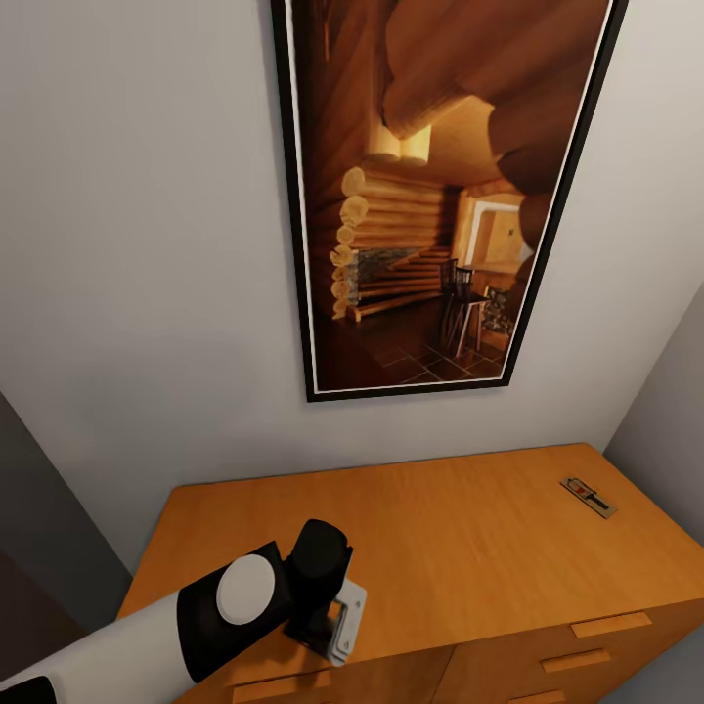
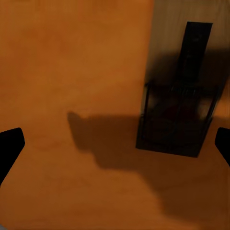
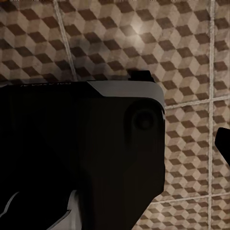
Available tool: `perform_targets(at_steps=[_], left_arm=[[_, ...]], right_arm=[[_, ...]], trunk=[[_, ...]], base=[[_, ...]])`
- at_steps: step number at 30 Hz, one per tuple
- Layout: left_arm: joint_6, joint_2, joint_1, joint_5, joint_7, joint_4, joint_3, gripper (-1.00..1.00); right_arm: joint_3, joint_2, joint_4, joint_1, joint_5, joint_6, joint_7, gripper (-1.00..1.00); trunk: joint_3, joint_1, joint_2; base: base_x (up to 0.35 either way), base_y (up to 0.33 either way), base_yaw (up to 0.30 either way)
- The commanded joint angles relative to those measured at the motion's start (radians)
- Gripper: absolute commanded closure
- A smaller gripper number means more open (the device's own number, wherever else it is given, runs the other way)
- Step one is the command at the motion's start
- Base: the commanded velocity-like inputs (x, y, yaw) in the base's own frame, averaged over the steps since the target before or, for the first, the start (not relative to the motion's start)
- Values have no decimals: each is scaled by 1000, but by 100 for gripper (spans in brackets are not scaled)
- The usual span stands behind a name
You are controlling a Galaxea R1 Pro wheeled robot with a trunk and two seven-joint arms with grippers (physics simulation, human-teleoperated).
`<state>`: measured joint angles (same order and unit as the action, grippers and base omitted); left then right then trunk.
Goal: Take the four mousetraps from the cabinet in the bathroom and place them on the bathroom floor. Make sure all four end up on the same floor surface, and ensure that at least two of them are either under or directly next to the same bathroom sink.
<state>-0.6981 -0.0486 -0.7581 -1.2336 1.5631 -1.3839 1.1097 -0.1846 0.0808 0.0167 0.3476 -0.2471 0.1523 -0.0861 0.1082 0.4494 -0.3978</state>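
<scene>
head view: the cabinet (image 1: 460,528) fills the lower half of the frame, orange-brown flat top, with wooden bar handles along its front at the lower right. behind it stands a pale grey wall carrying a tall black-framed picture (image 1: 440,196) of a log-cabin interior, upper centre. darker grey wall faces close in at the lower left and right edges.

1 mousetrap (image 1: 588,497) lies flat on the cabinet top at the right of the frame, near the back right corner, well apart from the left arm (image 1: 186,621). that arm enters from the lower left, its white and black wrist over the cabinet's front left part.

left wrist view: close over the orange top. a second mousetrap (image 2: 179,96) sits right of centre, in shadow, dark metal parts on its board. the left gripper (image 2: 115,143) has its 2 black fingertips at opposite edges of the frame, spread wide, nothing between them; the trap lies nearer the right-edge fingertip, not touching it.

right wrist view: the bathroom floor (image 3: 191,43), cube-patterned tiles with pale grout lines, upper and right of frame. a black and grey robot body part (image 3: 96,153) covers the left and centre. 1 dark fingertip (image 3: 223,143) shows at the right edge; whether the right pincer is apart or together cannot be told.
</scene>
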Motion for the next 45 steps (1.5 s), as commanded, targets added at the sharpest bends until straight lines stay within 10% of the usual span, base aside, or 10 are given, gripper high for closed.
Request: perform_targets(at_steps=[1,26,45], left_arm=[[-11,4,-1,-7,8,3,2,-100],[-11,20,2,-6,8,13,3,-100],[-11,88,10,-6,8,116,39,-100]], right_arm=[[-8,0,2,1,-9,5,-4,-100],[-9,0,2,1,-9,4,-4,-100],[-9,1,2,0,-9,4,-4,-100]], trunk=[[2,1,-2],[2,1,-2],[2,1,-2]], base=[[0,0,0],[0,0,0],[0,0,0]])
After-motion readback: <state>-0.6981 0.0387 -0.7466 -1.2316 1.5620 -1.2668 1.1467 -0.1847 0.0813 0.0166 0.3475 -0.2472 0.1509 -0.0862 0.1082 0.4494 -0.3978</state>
